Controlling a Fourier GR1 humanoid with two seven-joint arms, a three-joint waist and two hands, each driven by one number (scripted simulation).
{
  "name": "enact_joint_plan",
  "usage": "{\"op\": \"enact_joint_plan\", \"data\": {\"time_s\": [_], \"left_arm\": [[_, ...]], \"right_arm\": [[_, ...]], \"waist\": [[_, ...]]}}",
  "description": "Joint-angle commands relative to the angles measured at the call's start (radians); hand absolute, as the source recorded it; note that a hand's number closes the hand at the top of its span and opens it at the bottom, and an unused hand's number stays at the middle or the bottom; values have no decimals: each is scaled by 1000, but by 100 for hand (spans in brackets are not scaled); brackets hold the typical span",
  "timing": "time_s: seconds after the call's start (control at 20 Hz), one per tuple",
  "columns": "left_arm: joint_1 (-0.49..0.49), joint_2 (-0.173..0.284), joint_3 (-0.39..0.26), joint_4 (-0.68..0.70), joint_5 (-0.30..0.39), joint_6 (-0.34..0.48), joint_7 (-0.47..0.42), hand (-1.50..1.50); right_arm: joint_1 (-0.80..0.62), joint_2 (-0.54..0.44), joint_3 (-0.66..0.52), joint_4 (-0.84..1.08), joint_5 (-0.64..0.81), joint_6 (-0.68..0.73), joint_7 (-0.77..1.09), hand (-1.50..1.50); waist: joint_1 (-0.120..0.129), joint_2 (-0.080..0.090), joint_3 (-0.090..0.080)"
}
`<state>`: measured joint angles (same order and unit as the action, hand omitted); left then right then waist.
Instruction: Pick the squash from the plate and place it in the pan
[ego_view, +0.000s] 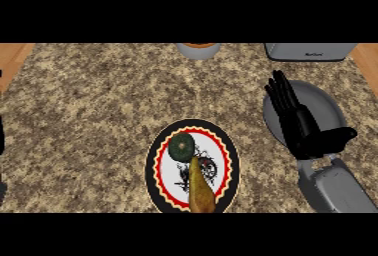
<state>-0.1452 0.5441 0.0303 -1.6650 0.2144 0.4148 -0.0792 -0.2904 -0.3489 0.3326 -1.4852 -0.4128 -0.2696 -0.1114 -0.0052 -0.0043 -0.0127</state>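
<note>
One squash (193, 172) lay untouched on the plate (156, 165), so we judged our right hand (299, 120), fingers straight over the pan (325, 102), must reach left first.

squash (193, 172) on plate (225, 150) | right robot hand (295, 117) open over pan (325, 107)

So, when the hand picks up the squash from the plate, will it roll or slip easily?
Probably it rolls somewhat: the squash has a round dark green end and a long tapering yellowish neck, so it would likely turn in a curve. Its skin looks smooth, perhaps slippery. It seems rigid, not floppy. It lies on the flat plate, whose rim may hardly stop it.
</note>
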Motion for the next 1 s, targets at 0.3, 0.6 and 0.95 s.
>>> {"op": "enact_joint_plan", "data": {"time_s": [0.3,0.6,0.95], "left_arm": [[66,-173,-238,54,46,-145,1,0],[133,-256,-348,46,15,-176,-51,0],[73,-294,-350,108,-11,-184,-66,0]], "right_arm": [[-13,-89,76,38,368,-247,19,150],[271,80,290,-214,533,-488,-7,-150],[213,-86,323,-393,841,-425,436,-150]], "waist": [[-81,3,-10],[-12,-2,11],[-5,1,10]]}}
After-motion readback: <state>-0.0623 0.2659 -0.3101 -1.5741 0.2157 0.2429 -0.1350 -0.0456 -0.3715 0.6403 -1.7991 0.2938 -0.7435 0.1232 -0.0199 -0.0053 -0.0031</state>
